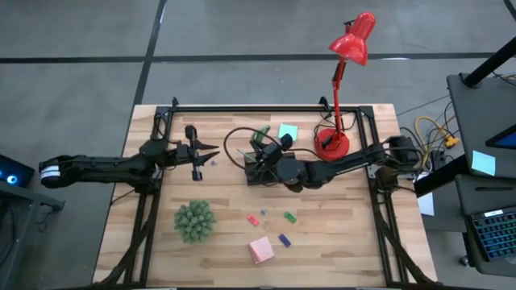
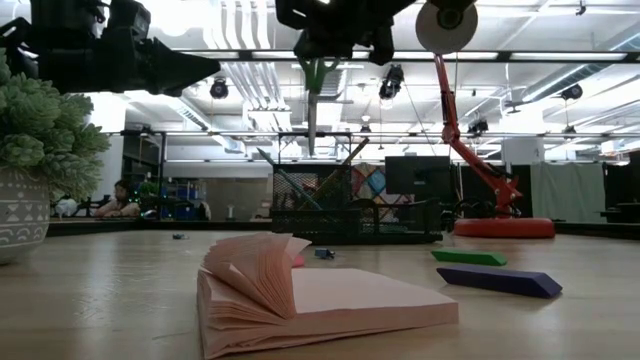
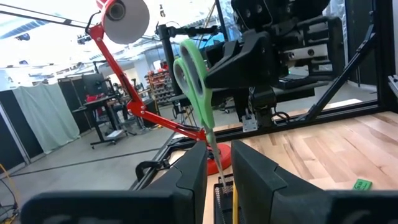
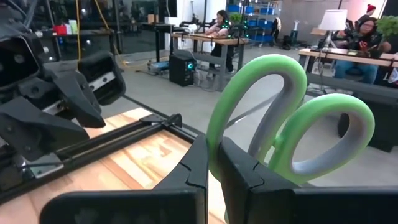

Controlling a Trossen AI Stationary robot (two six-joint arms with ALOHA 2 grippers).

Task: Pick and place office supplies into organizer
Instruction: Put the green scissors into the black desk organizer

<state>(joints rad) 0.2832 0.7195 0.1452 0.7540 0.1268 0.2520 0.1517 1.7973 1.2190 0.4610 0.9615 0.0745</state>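
Note:
Green-handled scissors hang blades down, with my right gripper shut on the handle. They hang over the black mesh organizer at the table's middle, and their tip is just above the organizer's cup. My left gripper waits to the organizer's left, raised, open and holding nothing. A pink sticky-note pad lies near the front edge and a teal one behind the organizer. Pink, green and blue erasers lie on the wood. My right gripper pinches the rim of one green handle loop between its two fingers. The fingers lie about level and come from the table's right side. The scissors hang below the hold with handles up and blades down, lifted clear of the table.
A red desk lamp stands on its round base right of the organizer, its head out beyond the far edge. A green spiky plant ball sits front left. Thin items stick up out of the organizer's cup. People sit at desks beyond the table.

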